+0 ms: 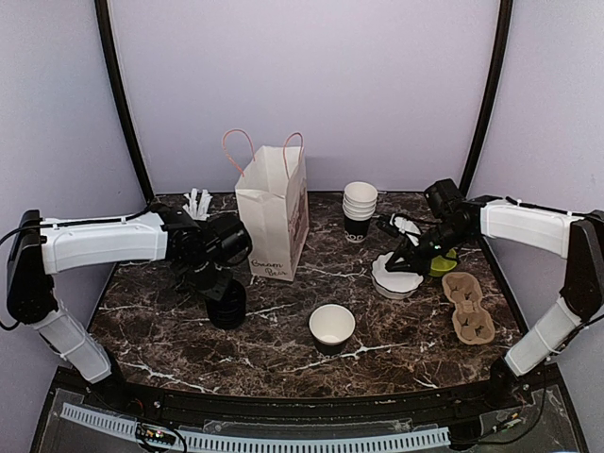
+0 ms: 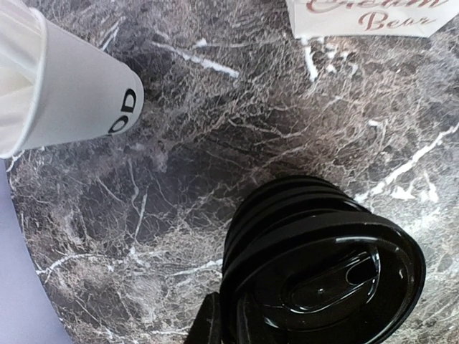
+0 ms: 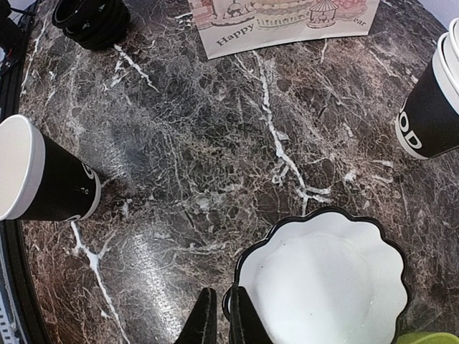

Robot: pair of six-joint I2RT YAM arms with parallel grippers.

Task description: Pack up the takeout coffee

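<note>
The takeout coffee cup (image 1: 331, 327), black with white lettering and a white lining, stands alone near the table's middle front with no lid on it; in the right wrist view it is at the left edge (image 3: 50, 183). A stack of black plastic lids (image 1: 227, 310) sits at the left. My left gripper (image 1: 219, 283) reaches down onto it. In the left wrist view this gripper (image 2: 228, 309) is shut on the rim of the top lid (image 2: 323, 276). My right gripper (image 3: 224, 295) is shut above the near rim of a white scalloped dish (image 3: 323, 279).
A white paper bag (image 1: 274, 212) with pink handles stands at the back centre. A stack of lidless cups (image 1: 359, 209) is to its right. A cardboard cup carrier (image 1: 469, 307) lies at the right, a green object (image 1: 442, 265) beside the dish. A white cup of sticks (image 2: 64, 86) is back left.
</note>
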